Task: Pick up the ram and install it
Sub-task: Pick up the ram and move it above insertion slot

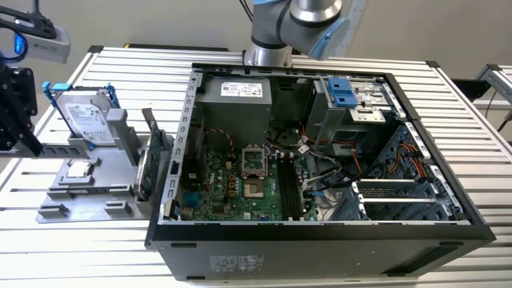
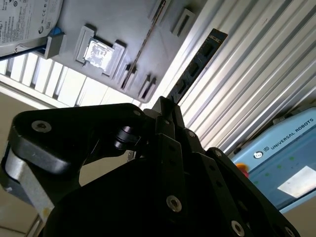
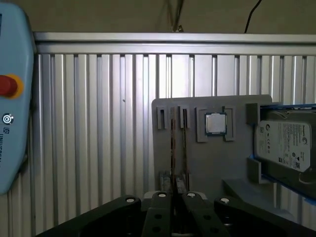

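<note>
— What has the gripper got?

— One stick, the ram. The two fingers are pinched together on one end of it. The rest pokes out past the tips, dark, with a row of chips along its face. In the first wrist view it's edge-on, a thin line rising from between the fingertips.

— Where is that in the room?

— At the exterior view's left edge, over the slatted table. It's near the grey holder but off it, and well apart from the case.

— What sits on the holder?

— Four things, one of each. A hard drive in a blue frame stands upright. A square chip lies flat in its pocket. A green card stands on edge on the side nearest the case. Another ram stick stands in the slots.

— And the case?

— One case, lying on its side with the panel off, so the board faces up. Long black slots run along the board near its middle; I can't count them from here.

— Anything else?

— One arm, rising behind the case. And one blue pendant with a red button lies on the table.
</note>
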